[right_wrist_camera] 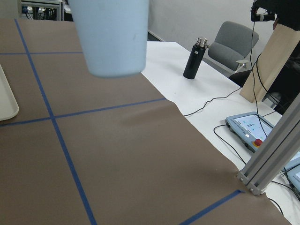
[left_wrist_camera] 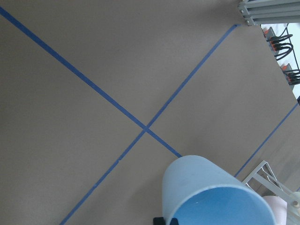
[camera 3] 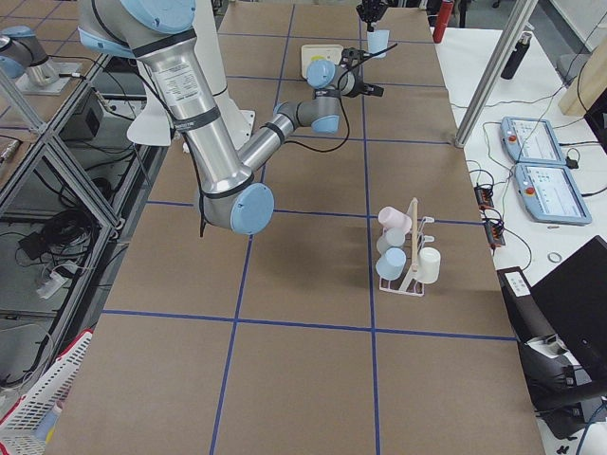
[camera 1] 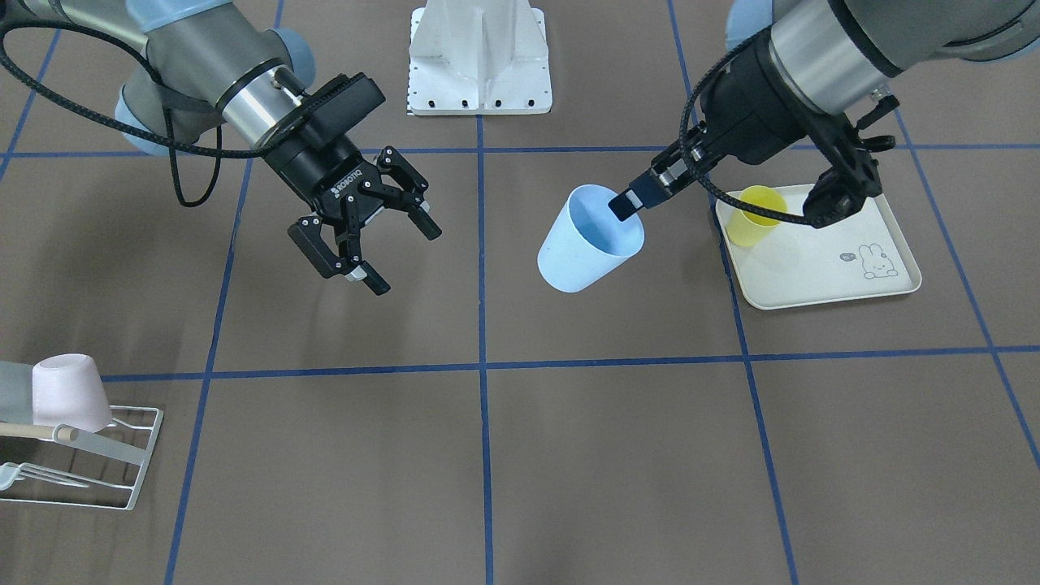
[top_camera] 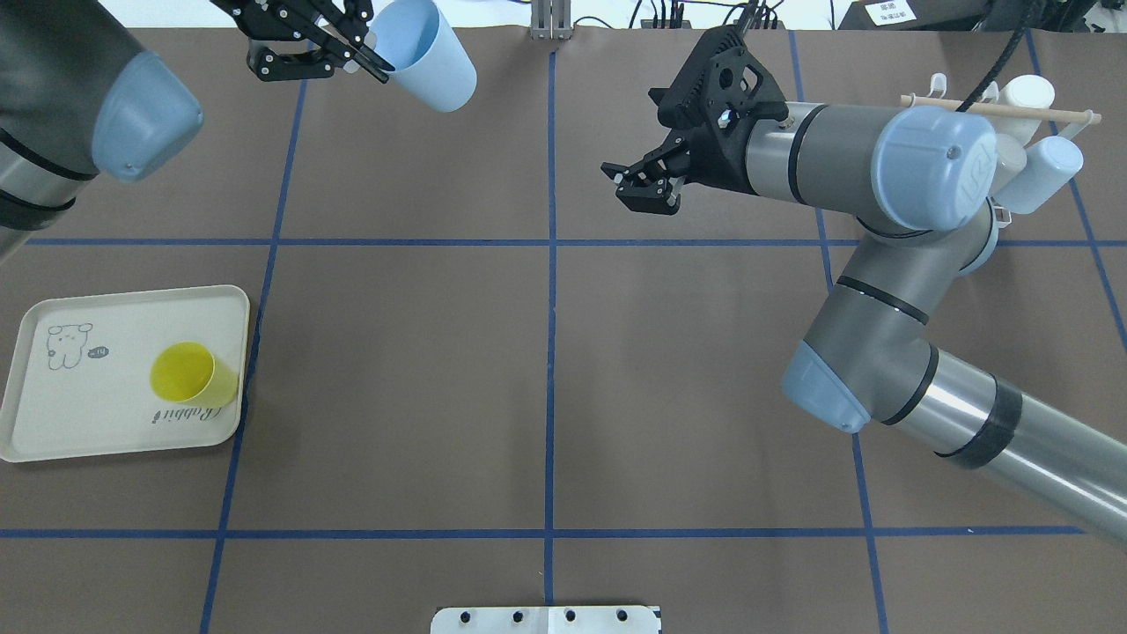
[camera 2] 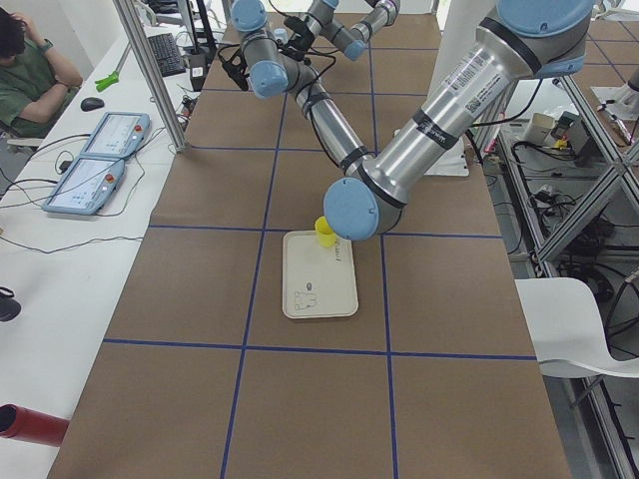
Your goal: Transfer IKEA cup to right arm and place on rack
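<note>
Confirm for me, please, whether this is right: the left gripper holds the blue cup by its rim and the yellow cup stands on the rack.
Not quite: the left gripper does hold the blue cup by its rim, but the yellow cup stands on the cream tray instead, as the overhead view shows.

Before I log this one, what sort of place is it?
Probably a robotics lab: at a taped-grid table the left gripper holds a blue cup and the right gripper is open; control tablets lie on a side bench beside metal framing.
</note>
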Robot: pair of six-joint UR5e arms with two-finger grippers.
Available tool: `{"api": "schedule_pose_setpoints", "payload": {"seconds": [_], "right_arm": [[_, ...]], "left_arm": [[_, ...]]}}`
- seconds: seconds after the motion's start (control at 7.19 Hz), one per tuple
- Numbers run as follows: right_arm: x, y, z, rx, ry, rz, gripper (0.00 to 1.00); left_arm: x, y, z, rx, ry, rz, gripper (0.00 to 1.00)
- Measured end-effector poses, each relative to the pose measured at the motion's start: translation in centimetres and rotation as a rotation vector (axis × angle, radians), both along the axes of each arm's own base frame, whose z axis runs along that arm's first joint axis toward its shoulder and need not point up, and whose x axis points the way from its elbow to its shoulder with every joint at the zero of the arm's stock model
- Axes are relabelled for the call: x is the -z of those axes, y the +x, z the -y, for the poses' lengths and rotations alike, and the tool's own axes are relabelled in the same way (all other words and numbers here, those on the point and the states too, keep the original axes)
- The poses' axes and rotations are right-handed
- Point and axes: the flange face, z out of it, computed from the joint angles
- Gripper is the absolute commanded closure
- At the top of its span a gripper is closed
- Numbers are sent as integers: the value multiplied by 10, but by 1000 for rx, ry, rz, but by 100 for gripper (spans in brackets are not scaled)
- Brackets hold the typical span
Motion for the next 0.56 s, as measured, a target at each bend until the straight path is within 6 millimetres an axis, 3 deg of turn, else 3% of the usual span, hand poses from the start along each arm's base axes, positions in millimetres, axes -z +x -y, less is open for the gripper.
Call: {"api": "schedule_pose_setpoints", "payload": {"seconds": [0.28, 0.56], "right_arm": [[28, -17, -14, -11, 10, 62, 1], [39, -23, -26, -67, -6, 160, 1]], "left_arm": [[12, 3, -4, 3, -12, -21, 100], [23, 10, -10, -7, -26, -37, 100]]}}
